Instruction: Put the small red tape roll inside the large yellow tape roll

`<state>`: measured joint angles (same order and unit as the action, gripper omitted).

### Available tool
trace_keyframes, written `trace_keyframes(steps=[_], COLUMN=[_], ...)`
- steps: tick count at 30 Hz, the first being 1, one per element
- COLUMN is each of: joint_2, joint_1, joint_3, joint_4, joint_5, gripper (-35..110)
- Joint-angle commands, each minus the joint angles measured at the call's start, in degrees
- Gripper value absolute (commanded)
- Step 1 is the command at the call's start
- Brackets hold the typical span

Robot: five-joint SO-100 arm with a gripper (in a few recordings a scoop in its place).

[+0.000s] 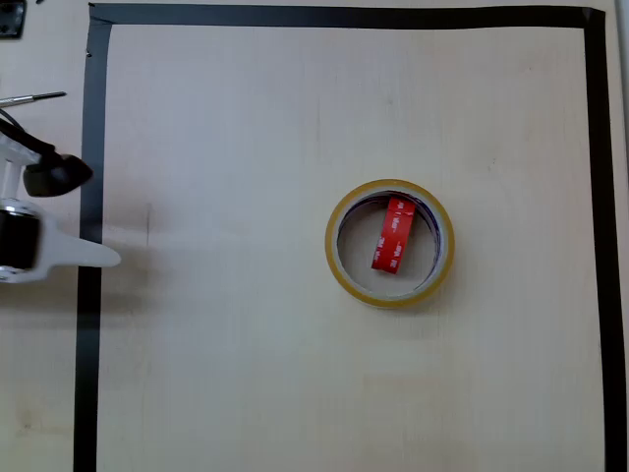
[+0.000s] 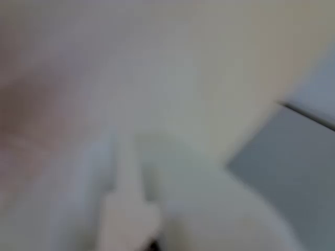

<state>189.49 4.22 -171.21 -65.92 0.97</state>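
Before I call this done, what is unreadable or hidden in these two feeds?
- Wrist view: blurred throughout; the whitish gripper is a smear, jaws unreadable.
- Overhead view: the arm is cut off by the left edge, so only its white tip shows.
- Overhead view: the white marks on the small red tape roll, standing on edge inside the large yellow tape roll, are too small to read.

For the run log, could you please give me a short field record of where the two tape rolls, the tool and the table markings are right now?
red roll: small red tape roll standing on edge inside the hole of the yellow roll, leaning slightly
yellow roll: large yellow tape roll lying flat on the table, right of centre in the overhead view
tool: tool at the left edge of the overhead view, over the black tape line, well clear of both rolls, holding nothing
wrist view: too blurred to read
task state: red roll appears placed
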Motion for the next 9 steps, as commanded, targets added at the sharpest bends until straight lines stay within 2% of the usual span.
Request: trace_keyframes(steps=[1, 9], joint_2=[1.5, 1.5], joint_1=[1.2, 0.7], joint_3=[-2.7, -2.6], joint_4=[1.1, 0.8], joint_5=[1.5, 1.1], gripper=[0, 1])
